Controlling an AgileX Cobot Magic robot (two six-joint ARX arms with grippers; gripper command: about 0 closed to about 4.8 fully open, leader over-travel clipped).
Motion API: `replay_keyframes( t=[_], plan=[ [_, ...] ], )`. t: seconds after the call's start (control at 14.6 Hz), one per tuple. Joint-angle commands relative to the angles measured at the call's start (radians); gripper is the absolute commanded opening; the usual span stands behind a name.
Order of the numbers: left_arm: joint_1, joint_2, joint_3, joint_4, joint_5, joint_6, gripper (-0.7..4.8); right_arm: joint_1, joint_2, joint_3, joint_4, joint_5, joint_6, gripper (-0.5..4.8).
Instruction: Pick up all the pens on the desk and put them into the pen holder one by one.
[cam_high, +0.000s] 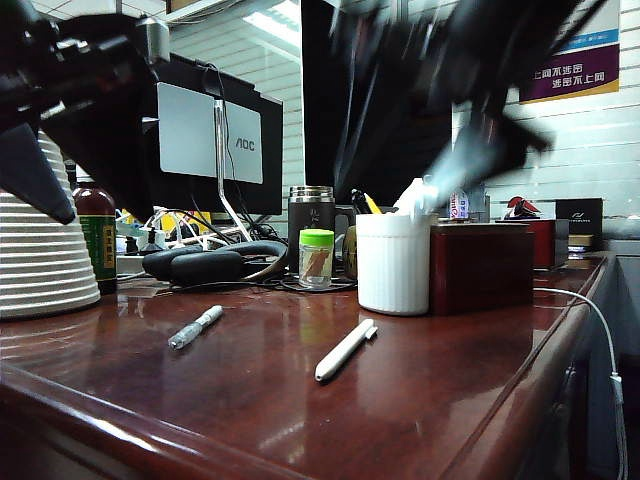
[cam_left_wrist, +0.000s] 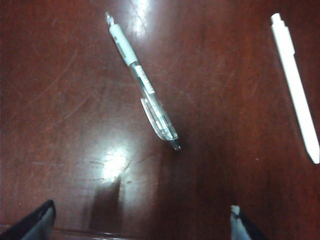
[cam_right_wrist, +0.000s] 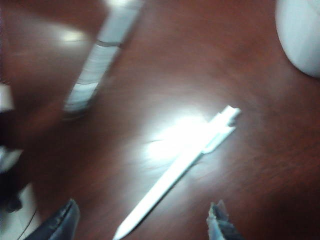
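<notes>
Glossy reddish-brown wooden worktop (cam_high: 450, 400) with rounded edge. The clear-barrelled pen (cam_left_wrist: 142, 82) and the slim all-white pen (cam_right_wrist: 175, 172) lie apart before the ribbed white cylindrical pen holder (cam_high: 393, 265). Left gripper (cam_left_wrist: 142, 222) and right gripper (cam_right_wrist: 142, 222) hover above, jaws wide apart, empty.

Desk (cam_left_wrist: 60, 100): glossy reddish-brown wood, fine scratches. On it: clear plastic pen (cam_left_wrist: 142, 82); smooth white plastic pen (cam_left_wrist: 296, 85).

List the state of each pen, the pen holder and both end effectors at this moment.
All-white pen: lying flat on the desk, untouched.
Clear-barrelled pen: lying flat, untouched.
Pen holder: upright.
Left end effector: open, empty, above the clear-barrelled pen.
Right end effector: open, empty, above the all-white pen.
</notes>
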Motion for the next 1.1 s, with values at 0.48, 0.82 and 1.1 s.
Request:
replay_keyframes(
  t=[0.48, 0.82, 1.1],
  plan=[
    [0.000, -0.002, 0.008, 0.000, -0.019, 0.043, 4.79, 0.041, 0.221, 0.008, 0.084, 0.097, 0.093, 3.38],
    [0.001, -0.002, 0.008, -0.007, -0.023, 0.047, 4.79, 0.053, 0.321, 0.008, 0.101, 0.105, 0.094, 3.37],
    [0.001, -0.002, 0.008, -0.011, -0.045, 0.058, 4.79, 0.054, 0.336, 0.008, 0.089, 0.088, 0.092, 1.78]
  ],
)
